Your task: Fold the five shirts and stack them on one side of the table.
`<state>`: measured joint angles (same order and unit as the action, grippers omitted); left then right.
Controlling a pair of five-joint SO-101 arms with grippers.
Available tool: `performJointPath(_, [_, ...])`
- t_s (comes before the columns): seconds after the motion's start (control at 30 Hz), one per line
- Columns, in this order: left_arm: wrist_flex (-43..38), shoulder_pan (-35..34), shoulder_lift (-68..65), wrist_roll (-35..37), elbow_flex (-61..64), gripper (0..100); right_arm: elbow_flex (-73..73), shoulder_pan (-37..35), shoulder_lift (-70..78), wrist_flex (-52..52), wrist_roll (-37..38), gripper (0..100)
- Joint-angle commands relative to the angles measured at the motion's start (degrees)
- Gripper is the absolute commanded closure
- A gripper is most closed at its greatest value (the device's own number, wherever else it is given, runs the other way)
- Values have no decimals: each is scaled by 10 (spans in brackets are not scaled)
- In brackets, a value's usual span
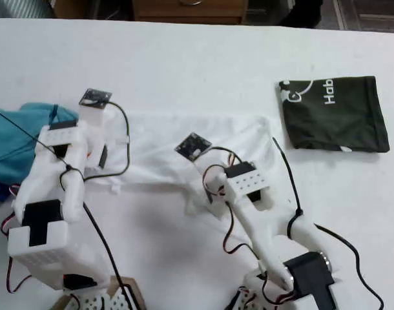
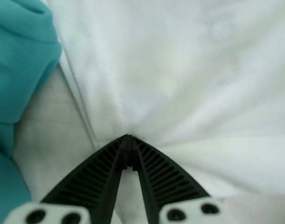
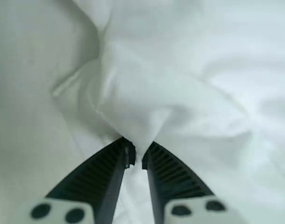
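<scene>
- Left fingers (image 2: pixel 103 175): clamped on the white shirt (image 1: pixel 158 139), near the teal shirt (image 1: pixel 16 139).
- Right fingers (image 3: pixel 107 175): pinching a white shirt fold, mid-worktop (image 1: pixel 184 64).
- Folded dark green shirt (image 1: pixel 332 116): worktop's right side.

High camera overlooks the table (image 1: pixel 184 51); both wrist cameras closely face the white shirt (image 2: pixel 189 70).

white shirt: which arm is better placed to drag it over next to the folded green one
Right, probably: the right tool pinches the white shirt nearer the folded green shirt; the left tool grips it beside the teal shirt.
</scene>
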<state>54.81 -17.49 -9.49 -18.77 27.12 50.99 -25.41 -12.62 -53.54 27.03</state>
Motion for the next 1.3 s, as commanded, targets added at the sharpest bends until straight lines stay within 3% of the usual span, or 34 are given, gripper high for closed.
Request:
performJointPath(0.0, [-5,-1,9,2,1,973,-21,-8,-16,-8,6,979])
performJointPath(0.53, [-9,-1,8,2,1,973,-17,-11,-194,-171,75,979])
performJointPath(0.8, [-11,-1,8,2,1,973,72,-80,-193,-91,70,978])
performJointPath(0.97, [-11,-1,8,2,1,973,98,-44,-193,-45,69,976])
performJointPath(1.2, [-12,9,8,1,2,973,98,-5,-193,-78,71,769])
performJointPath(1.27, [-12,9,8,1,2,973,98,-11,-193,-88,74,764])
